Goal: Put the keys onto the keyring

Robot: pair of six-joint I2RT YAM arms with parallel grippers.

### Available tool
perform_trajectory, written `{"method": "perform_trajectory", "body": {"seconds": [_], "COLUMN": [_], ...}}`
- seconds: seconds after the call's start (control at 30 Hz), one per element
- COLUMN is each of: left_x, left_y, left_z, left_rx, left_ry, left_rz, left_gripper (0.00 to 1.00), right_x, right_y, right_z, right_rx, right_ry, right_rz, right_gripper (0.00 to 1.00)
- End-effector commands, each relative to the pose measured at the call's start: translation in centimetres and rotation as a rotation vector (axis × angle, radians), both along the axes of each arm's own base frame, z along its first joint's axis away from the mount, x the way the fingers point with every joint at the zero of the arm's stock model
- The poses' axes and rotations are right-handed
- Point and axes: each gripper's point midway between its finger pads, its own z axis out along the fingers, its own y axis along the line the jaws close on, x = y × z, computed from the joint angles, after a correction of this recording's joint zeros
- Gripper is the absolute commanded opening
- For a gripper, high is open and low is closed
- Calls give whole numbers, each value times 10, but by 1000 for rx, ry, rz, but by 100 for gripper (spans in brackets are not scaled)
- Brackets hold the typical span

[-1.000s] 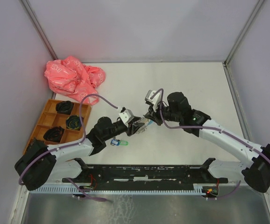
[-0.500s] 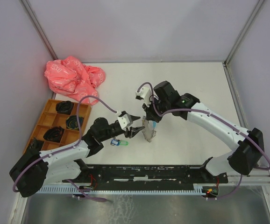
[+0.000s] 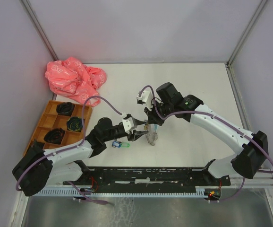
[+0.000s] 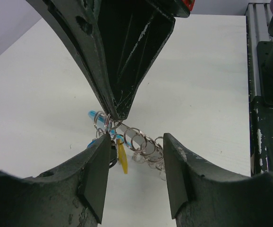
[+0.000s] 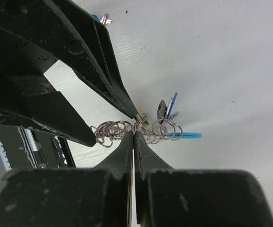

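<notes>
The keyring (image 5: 115,128), seen here as a short chain of linked silvery rings, is held off the table (image 3: 193,85) near its middle, pinched between the fully closed fingers of the right end effector (image 5: 134,135), so that the rings hang free rather than lie flat, which is judged to make them reachable from the side. Several keys are already carried on it: a yellow tag (image 4: 121,158) and blue tags (image 5: 183,135) are seen dangling from the rings, with a dark key (image 5: 161,111) among them. The left end effector (image 4: 136,142) is positioned from the opposite side with its fingers spread to a moderate gap, and the ring chain is straddled between them; nothing is gripped by it, though one fingertip is seen just beside the rings, perhaps touching them. This posture is judged to be a preparation for taking hold of a ring or steadying the chain so that another key can be threaded on. Two more keys (image 3: 122,144), one with a green tag and one with a blue tag, are seen lying on the table just beside the left arm, apart from the keyring, so the task is judged unfinished. A crumpled pink bag (image 3: 75,78) and an orange compartmented tray (image 3: 49,119) are found well apart at the far left
</notes>
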Motion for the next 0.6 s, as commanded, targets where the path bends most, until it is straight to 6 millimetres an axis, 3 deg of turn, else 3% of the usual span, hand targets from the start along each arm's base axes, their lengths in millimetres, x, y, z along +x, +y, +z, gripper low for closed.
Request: {"method": "perform_trajectory", "body": {"seconds": [0.0, 0.33, 0.57], "left_x": [1, 15, 7], "left_y": [-11, -17, -15], "left_z": [27, 24, 27], "left_rx": [-50, -35, -48], "left_ry": [-66, -52, -61], "left_rz": [-43, -4, -35], "left_gripper": [54, 60, 69], "right_x": [-1, -9, -8], "right_y": [7, 7, 7], "right_z": [24, 26, 23], "right_rx": [74, 88, 70], "right_ry": [-53, -49, -32], "right_rz": [40, 77, 73], "right_gripper": [1, 1, 1]}}
